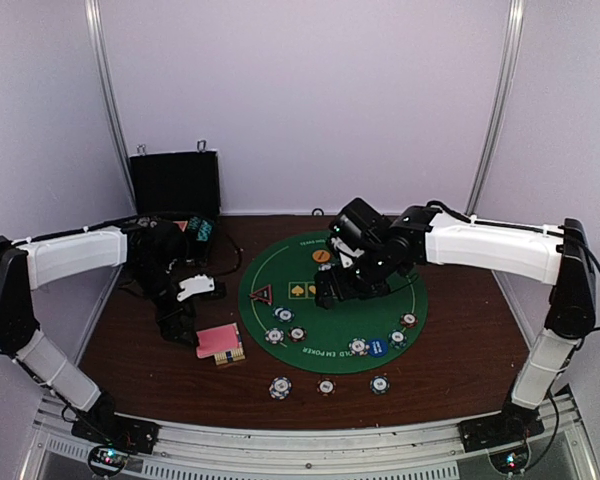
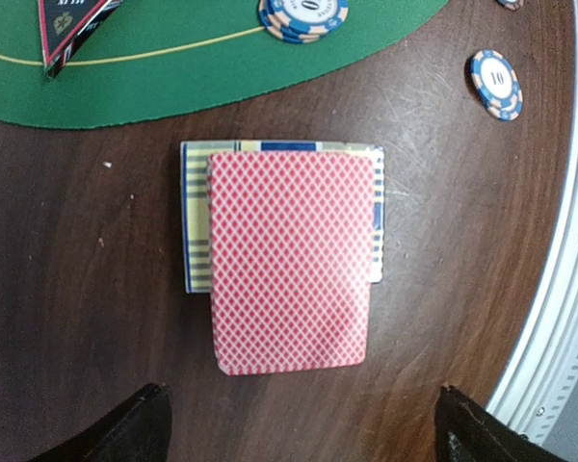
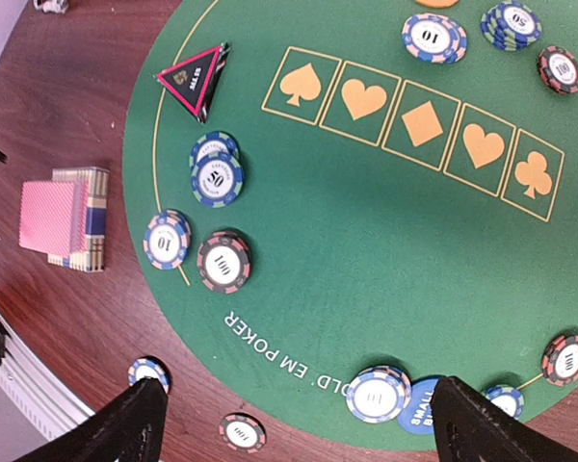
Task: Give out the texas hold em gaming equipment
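Pink-backed card deck [image 2: 291, 260] lying on striped box [image 2: 197, 221], on tabletop [image 2: 77, 337] beside green mat [image 2: 173, 87]. Left end effector [image 2: 303, 428] hovering open above; right end effector [image 3: 299, 423] open over mat. Cards light, slick; pinching long edges looking safest.

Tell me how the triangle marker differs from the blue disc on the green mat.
The triangle marker is three-cornered, black with a pink-red edge; the blue disc is round with white lettering. The triangle marker lies alone; the blue disc sits against a stack of chips. Both lie near the rim of the green mat.
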You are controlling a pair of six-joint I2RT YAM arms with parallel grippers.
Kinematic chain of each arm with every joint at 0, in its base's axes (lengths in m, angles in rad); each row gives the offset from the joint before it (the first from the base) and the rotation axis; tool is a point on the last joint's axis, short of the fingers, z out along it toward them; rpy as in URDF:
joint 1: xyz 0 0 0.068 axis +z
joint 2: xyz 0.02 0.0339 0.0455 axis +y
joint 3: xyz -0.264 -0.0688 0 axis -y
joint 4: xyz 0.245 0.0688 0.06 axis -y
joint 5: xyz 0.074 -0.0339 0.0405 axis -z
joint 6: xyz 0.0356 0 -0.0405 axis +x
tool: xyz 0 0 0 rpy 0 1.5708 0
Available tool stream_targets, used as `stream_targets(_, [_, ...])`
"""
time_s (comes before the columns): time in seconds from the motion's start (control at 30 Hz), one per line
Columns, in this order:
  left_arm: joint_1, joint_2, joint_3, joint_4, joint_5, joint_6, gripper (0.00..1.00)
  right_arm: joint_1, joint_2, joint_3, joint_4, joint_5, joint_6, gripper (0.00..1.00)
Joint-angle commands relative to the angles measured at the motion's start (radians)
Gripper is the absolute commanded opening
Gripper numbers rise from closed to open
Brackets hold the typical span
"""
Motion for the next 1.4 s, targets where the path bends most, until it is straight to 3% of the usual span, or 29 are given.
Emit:
stream_targets(0.0, [-0.046, 0.038, -0.010, 0.084, -0.050, 0.038, 0.98, -0.007, -0.055, -0.026, 0.045, 0.000, 0.035, 1.00])
stream_targets(0.33, [-0.099, 0.068, -0.032, 0.156, -0.158, -0.004, 0.98, -0.007, -0.090, -0.065, 0.049, 0.002, 0.041, 1.00])
stream_targets(1.37, [-0.150, 0.110, -0.058, 0.181, -0.211, -0.039, 0.97, -0.007, -0.096, -0.076, 0.045, -0.011, 0.041, 1.00])
